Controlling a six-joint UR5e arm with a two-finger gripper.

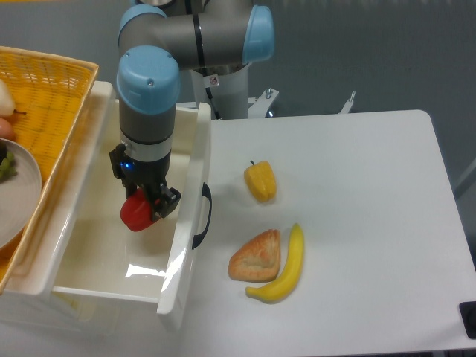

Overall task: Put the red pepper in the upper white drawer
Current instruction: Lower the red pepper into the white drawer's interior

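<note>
A: Where is the red pepper (pixel 135 213) seen?

B: At centre left of the frame, inside the opening of the upper white drawer (pixel 187 223), above its glossy floor. Whether the floor is touched cannot be told.

A: And the end effector (pixel 146 205)?

B: It is pointed down into the drawer and is clamped on the red pepper, whose right side is covered by a dark finger.

A: How is the drawer placed?

B: It is pulled out at the left of the white worktop (pixel 357 223), with its dark curved handle (pixel 203 216) on the front wall facing right.

A: What else is shown?

B: A yellow pepper (pixel 260 181) is seen at mid-frame on the worktop, and below it a croissant (pixel 256 256) touching a banana (pixel 286 266). A yellow wicker basket (pixel 44 97) is seen at upper left, with a white plate (pixel 18 190) at the left edge.
</note>
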